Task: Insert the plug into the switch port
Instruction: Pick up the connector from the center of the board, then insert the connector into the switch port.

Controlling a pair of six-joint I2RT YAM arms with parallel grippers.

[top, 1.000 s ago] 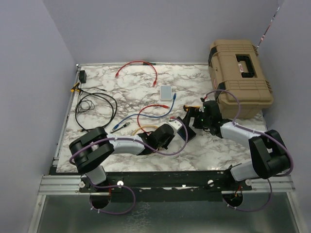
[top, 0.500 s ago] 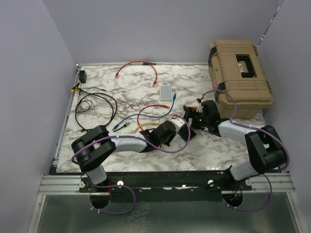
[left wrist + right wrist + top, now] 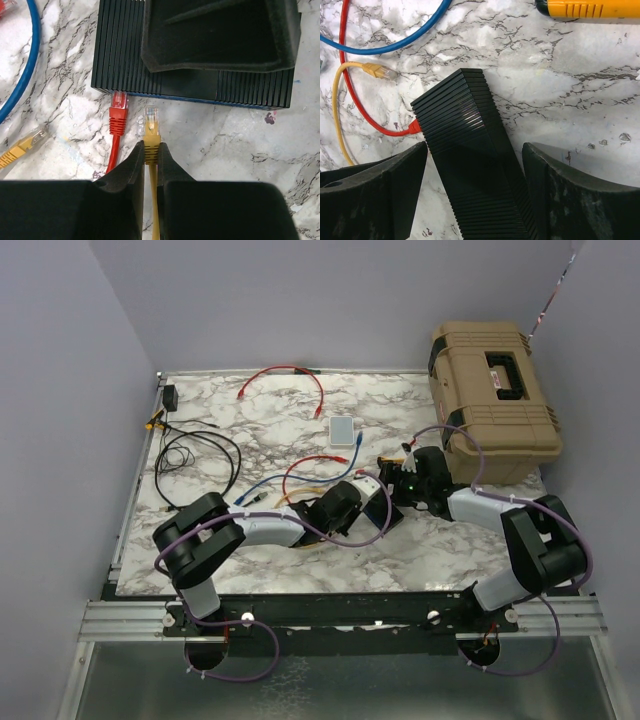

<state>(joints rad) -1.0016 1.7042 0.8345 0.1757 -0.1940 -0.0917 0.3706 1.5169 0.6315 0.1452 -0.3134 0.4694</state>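
The switch (image 3: 120,60) is a flat ribbed black box lying on the marble table; it also shows as the switch (image 3: 381,508) and the switch (image 3: 470,165). A red plug (image 3: 118,112) sits in its leftmost port. My left gripper (image 3: 151,147) is shut on the yellow plug (image 3: 151,131), which points at the port edge a short gap away, just right of the red plug. My right gripper (image 3: 475,147) is open and straddles the switch from above, with one finger (image 3: 395,195) on each side and a gap showing at the right finger.
A tan case (image 3: 492,400) stands at the back right. A small grey-white box (image 3: 342,430), a blue cable (image 3: 300,478), a loose red cable (image 3: 285,375), a black cable coil (image 3: 195,455) and a black adapter (image 3: 171,397) lie further back. An orange tool (image 3: 590,9) lies beyond the switch.
My left gripper has carried the yellow plug forward, up to the switch. My right gripper has shifted left over the switch and its jaws have narrowed.
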